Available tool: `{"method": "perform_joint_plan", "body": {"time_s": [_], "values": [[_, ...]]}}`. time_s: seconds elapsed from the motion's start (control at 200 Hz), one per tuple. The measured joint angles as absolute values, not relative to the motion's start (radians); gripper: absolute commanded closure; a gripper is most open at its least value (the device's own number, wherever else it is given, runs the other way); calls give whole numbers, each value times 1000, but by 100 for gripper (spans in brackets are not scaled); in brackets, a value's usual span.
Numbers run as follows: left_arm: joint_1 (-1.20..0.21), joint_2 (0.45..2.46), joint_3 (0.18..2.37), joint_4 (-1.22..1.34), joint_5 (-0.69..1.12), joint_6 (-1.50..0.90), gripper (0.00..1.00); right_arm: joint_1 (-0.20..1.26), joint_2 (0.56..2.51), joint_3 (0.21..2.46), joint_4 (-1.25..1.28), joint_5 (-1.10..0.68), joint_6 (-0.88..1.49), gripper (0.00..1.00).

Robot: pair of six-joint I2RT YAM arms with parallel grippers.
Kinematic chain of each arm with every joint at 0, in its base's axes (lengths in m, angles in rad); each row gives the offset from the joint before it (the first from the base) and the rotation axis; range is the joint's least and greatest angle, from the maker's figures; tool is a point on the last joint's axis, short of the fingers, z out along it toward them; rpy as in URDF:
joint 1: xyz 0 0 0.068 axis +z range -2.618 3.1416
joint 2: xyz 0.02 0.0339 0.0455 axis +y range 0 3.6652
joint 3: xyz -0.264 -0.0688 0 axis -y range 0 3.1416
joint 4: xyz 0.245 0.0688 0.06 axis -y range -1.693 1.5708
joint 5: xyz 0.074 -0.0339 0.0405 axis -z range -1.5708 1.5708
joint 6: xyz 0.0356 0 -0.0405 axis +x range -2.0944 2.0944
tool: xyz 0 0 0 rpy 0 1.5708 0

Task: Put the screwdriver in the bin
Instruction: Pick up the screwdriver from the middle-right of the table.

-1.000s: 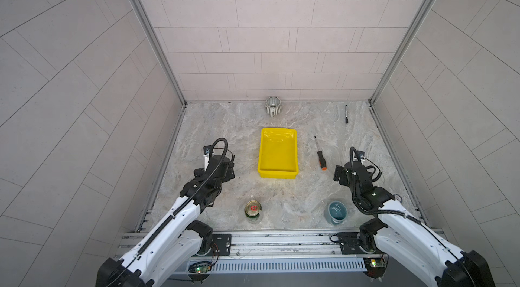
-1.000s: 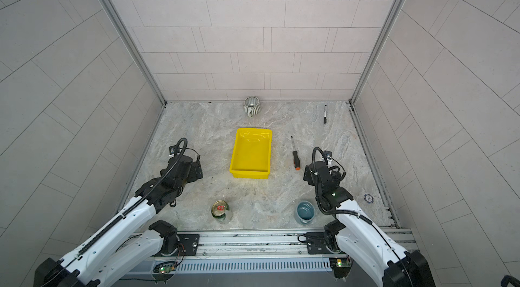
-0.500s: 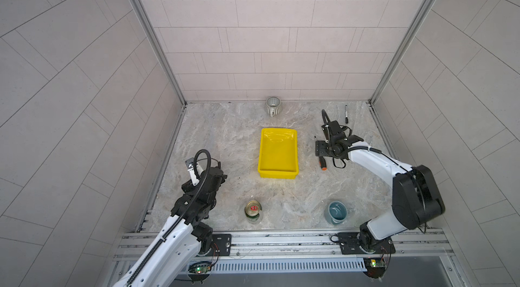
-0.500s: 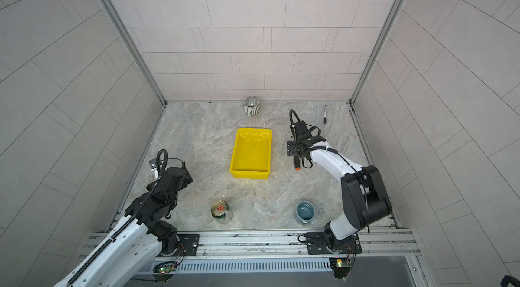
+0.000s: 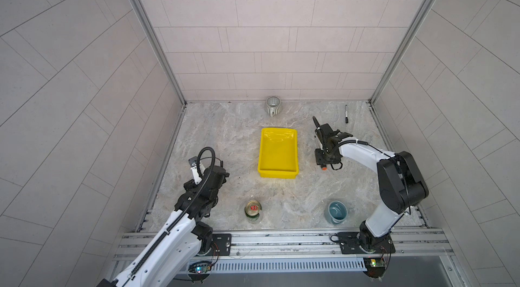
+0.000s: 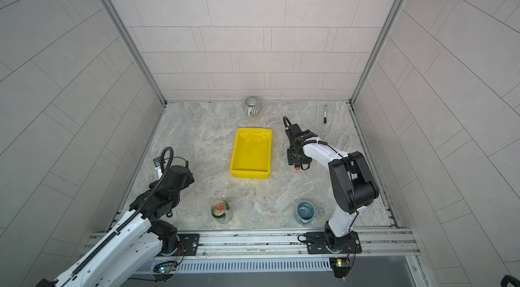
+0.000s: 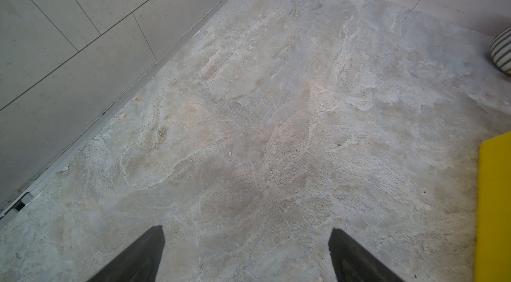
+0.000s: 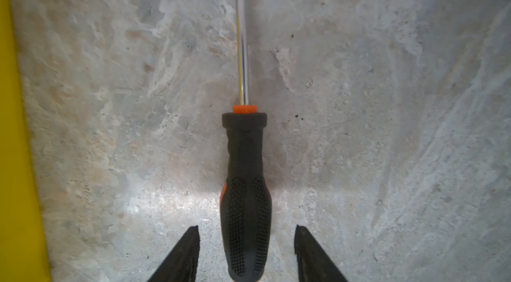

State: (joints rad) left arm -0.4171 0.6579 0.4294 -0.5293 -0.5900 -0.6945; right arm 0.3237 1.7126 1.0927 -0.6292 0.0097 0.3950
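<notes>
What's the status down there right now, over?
Left gripper open, empty. Right gripper open, astride screwdriver handle, gaps both sides. Screwdriver flat on table, beside bin. Nothing between them.

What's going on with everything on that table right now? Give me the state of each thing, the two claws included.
bin, upright, empty.
screwdriver, lying flat beside the bin, not lifted.
right gripper, open, fingers either side of the screwdriver handle, not touching it.
left gripper, open, holding nothing.
striped cup, upright.
blue-green cup, upright.
can, upright.
marker, lying flat.
</notes>
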Motion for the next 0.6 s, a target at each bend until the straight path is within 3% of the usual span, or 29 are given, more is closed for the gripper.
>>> {"method": "perform_joint_plan", "body": {"time_s": [0.215, 0.34, 0.445, 0.6], "values": [[-417, 667, 427, -491, -545, -658, 1, 324, 1757, 1097, -628, 29, 389, 50], [-418, 699, 378, -316, -372, -573, 0, 324, 1758, 1094, -599, 31, 389, 54], [-427, 845, 397, -187, -240, -525, 0, 324, 1758, 1082, -576, 31, 390, 56], [-433, 1083, 562, -170, -140, -415, 0, 324, 1758, 1060, -552, 33, 393, 68]]}}
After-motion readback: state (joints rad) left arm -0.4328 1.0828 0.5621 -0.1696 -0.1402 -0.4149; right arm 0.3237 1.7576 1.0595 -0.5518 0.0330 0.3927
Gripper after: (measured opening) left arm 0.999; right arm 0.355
